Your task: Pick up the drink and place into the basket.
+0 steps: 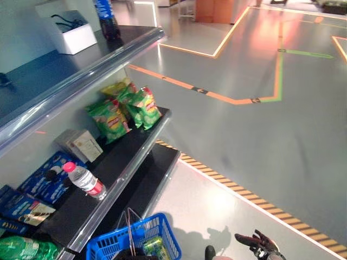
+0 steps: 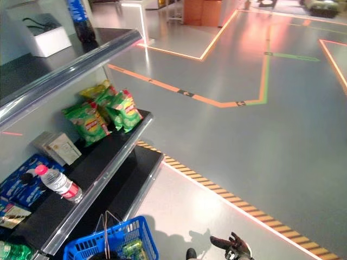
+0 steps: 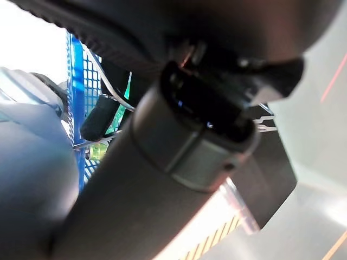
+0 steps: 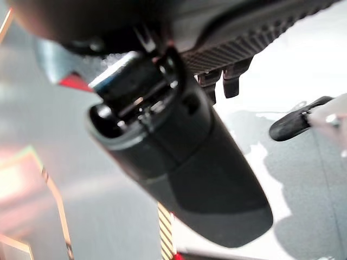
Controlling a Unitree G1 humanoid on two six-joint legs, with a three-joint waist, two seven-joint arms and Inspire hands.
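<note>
Running along the left, the shelf (image 1: 116,162) carries snack bags (image 1: 124,108) near its far edge and a water bottle (image 1: 84,180) at its near edge. Below its near corner the blue basket (image 1: 165,233) is seen holding a green drink can (image 1: 154,246). The right robot hand (image 1: 259,242) hangs empty, fingers spread. The left robot hand is closed on the basket's handle. Tipping the can out by swinging the basket is judged the risk.

Right hand (image 1: 259,242) low at the view's bottom right, fingers spread and relaxed, holding nothing. Left hand (image 3: 162,162) shows at the bottom edge of both eye views and in its wrist view as dark bulk; fingers closed.
</note>
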